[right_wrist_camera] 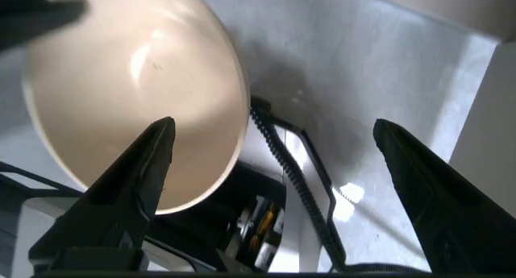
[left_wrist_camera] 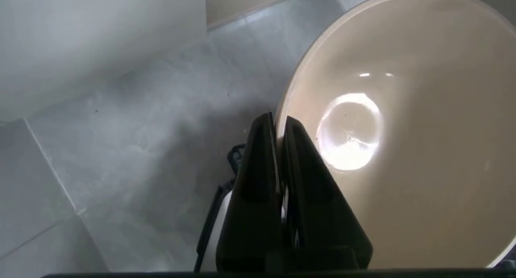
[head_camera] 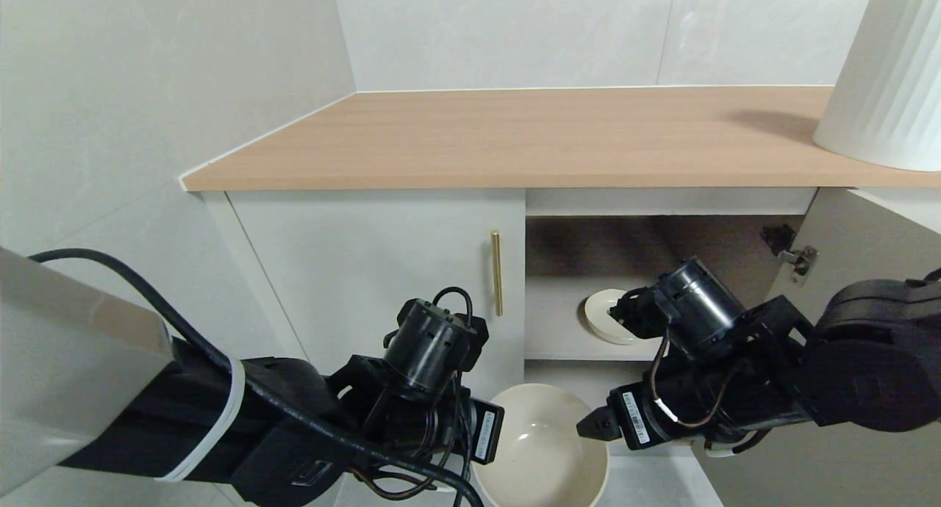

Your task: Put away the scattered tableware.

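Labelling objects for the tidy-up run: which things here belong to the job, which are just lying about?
Job: cream bowl, held at its rim by left gripper; right gripper, open beside it; white dish on the shelf of the open cabinet.
Lying about: white ribbed lampshade; wooden countertop; brass door handle.

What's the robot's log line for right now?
left gripper: shut on round cream bowl rim | right gripper: open, beside bowl

One cream bowl (head_camera: 540,448); one small white dish (head_camera: 599,319); one ribbed white lampshade (head_camera: 886,81); one brass door handle (head_camera: 496,272); two grippers: left gripper (left_wrist_camera: 279,149), right gripper (right_wrist_camera: 272,133).
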Motion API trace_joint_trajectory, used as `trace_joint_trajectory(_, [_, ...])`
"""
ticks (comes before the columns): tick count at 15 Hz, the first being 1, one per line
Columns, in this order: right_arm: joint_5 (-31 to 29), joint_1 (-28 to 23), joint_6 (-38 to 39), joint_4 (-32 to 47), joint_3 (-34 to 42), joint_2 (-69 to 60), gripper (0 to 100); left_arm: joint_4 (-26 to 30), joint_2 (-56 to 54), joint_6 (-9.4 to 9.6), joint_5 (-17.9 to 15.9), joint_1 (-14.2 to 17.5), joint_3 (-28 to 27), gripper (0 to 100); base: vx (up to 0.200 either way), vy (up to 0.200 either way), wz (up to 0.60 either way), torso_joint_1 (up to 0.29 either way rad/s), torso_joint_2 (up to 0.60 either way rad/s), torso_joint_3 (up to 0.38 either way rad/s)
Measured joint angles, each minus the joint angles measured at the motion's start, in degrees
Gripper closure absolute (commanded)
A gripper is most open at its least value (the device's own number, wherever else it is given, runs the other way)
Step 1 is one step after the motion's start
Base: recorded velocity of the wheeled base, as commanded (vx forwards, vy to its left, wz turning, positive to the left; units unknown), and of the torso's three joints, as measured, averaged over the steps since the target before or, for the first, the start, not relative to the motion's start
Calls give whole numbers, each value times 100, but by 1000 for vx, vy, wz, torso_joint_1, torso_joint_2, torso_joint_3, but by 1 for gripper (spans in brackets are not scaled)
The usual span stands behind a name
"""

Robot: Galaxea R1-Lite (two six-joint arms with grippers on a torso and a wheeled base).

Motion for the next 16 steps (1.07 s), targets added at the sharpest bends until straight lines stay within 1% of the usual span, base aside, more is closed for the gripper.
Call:
trace_joint_trajectory(4, [-105,20,2,-12,16,183,0,0,-48,-5,13,-4,0,100,0,0,0,0,0,0])
trace_joint_trajectory(5, [-111,24,2,-15,16,212,100,0,-55,-5,13,-4,0,100,0,0,0,0,0,0])
trace_joint_trajectory(16, [-116,100,20,-41,9,323,100,-6,-67,-24,33,-1,-9,100,0,0,0,0,0,0])
